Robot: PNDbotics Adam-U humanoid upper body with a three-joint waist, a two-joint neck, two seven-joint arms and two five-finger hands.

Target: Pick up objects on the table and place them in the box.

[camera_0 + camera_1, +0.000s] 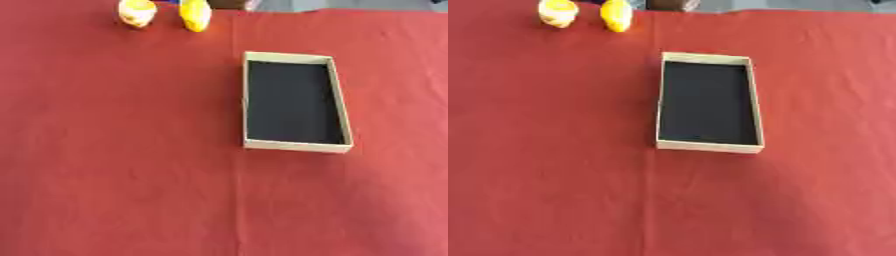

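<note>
Lying beyond the box [297, 146], two yellow objects [194, 15] wait; neither hand shows.

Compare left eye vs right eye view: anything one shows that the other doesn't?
Only the left eye view: nothing of its own; it just has more red cloth left of the yellow objects.

Only the right eye view: more cloth right of the box, and more of a dark brownish thing at the top edge.

Both: the open tan box with a dark, empty-looking inside, two yellow objects at the far edge, left of the box and apart from it, and the red tablecloth. Neither hand shows in either view.
</note>
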